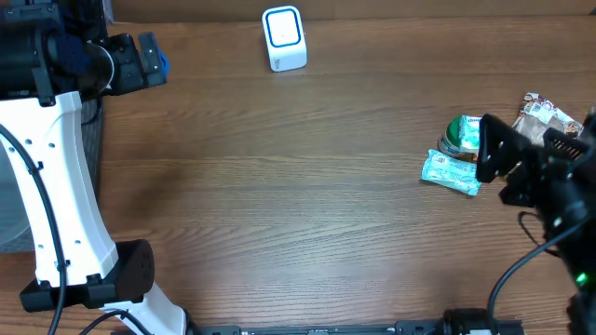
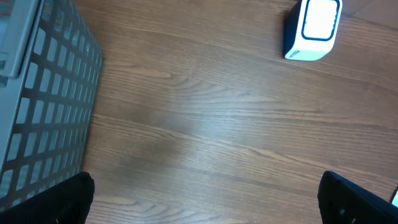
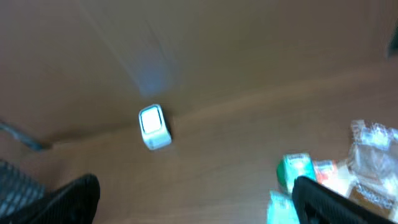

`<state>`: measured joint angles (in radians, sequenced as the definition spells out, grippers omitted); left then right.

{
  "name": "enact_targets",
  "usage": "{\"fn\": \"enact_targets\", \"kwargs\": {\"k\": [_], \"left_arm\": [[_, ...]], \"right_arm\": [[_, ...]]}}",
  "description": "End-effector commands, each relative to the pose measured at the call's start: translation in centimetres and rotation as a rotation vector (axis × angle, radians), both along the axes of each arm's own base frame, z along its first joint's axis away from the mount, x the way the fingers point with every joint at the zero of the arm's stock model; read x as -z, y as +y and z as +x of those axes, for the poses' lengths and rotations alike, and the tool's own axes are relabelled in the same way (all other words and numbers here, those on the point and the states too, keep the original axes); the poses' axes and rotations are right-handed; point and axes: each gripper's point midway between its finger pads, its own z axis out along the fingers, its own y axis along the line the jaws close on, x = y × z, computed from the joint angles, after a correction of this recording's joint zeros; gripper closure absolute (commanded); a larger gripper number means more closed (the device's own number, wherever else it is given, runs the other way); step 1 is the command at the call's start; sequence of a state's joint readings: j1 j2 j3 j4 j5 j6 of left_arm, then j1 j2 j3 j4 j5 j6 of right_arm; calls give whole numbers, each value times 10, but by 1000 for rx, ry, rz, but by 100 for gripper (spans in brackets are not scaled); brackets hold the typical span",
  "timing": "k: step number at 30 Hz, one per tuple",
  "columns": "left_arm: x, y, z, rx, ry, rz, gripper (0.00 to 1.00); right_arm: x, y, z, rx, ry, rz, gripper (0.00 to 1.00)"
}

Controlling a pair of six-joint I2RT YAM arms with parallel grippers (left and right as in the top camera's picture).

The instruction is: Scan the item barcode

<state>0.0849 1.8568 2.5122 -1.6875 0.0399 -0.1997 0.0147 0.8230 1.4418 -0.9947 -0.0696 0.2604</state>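
The scanner (image 1: 284, 37), a white box with a blue-ringed face, stands at the back middle of the wooden table; it also shows as the scanner (image 2: 314, 28) and, blurred, the scanner (image 3: 153, 126). At the right lie a green round item (image 1: 461, 135), a teal packet (image 1: 450, 172) and a clear crinkly packet (image 1: 545, 116). My right gripper (image 1: 495, 172) hovers open just right of the teal packet, nothing between its fingers (image 3: 336, 202). My left gripper (image 1: 154, 58) is open at the back left, far from the items, its fingers (image 2: 62, 202) spread wide over bare wood.
A grey mesh basket (image 2: 43, 93) stands at the table's left edge, close beside the left arm. The white left arm base (image 1: 56, 186) fills the near left corner.
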Motion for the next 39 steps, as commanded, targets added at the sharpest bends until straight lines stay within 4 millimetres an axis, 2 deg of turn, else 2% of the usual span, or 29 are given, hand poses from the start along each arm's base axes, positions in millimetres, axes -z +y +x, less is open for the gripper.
{"fn": "enact_targets", "kwargs": {"k": [1, 10, 15, 23, 30, 39], "left_arm": [[-1, -1, 1, 18, -4, 15, 0], [-1, -1, 1, 18, -4, 14, 1], [-1, -1, 1, 18, -4, 15, 0], [-1, -1, 1, 18, -4, 15, 0], [-1, -1, 1, 18, -4, 15, 0], [-1, -1, 1, 18, -4, 15, 0]], "right_arm": [[29, -1, -4, 1, -51, -33, 0], [106, 3, 3, -19, -327, -15, 0], [149, 8, 3, -38, -414, -10, 0], [205, 10, 2, -32, -431, -5, 0], [251, 11, 7, -33, -300, -14, 0], [251, 11, 7, -33, -300, -14, 0]]}}
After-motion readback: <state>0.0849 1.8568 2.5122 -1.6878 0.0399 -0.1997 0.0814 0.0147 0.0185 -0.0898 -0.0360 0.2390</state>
